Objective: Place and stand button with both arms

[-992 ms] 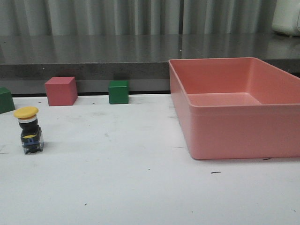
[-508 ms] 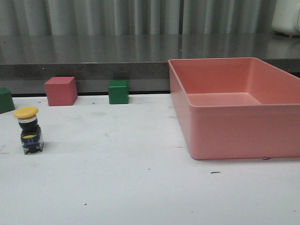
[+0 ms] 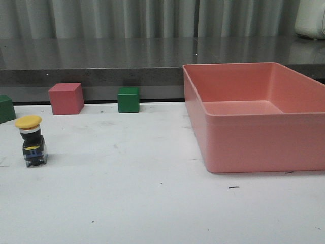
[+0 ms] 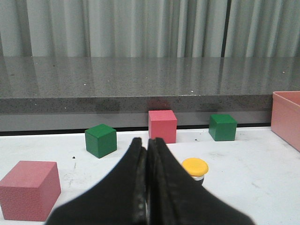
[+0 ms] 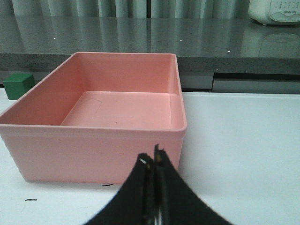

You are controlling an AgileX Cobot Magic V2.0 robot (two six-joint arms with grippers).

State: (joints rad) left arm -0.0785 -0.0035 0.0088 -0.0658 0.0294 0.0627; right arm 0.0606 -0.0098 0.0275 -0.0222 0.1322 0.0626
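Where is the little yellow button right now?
In the front view the button stands upright on the table's left side, in front of the pink cube, far from the pink bin.

**Soft, even light; sharp beyond the near foreground**

All three views are evenly lit and fairly bright, with a cool grey cast. The table [image 3: 152, 203] reads near white without blown-out patches. Shadows are faint and diffuse: a soft one lies beside the button [image 3: 31, 141]. The dark counter [image 3: 101, 53] behind mirrors the curtain [image 4: 117, 28] in pale vertical streaks. In both wrist views the close black end effector fingers [image 4: 140, 187] are slightly soft and without surface detail.
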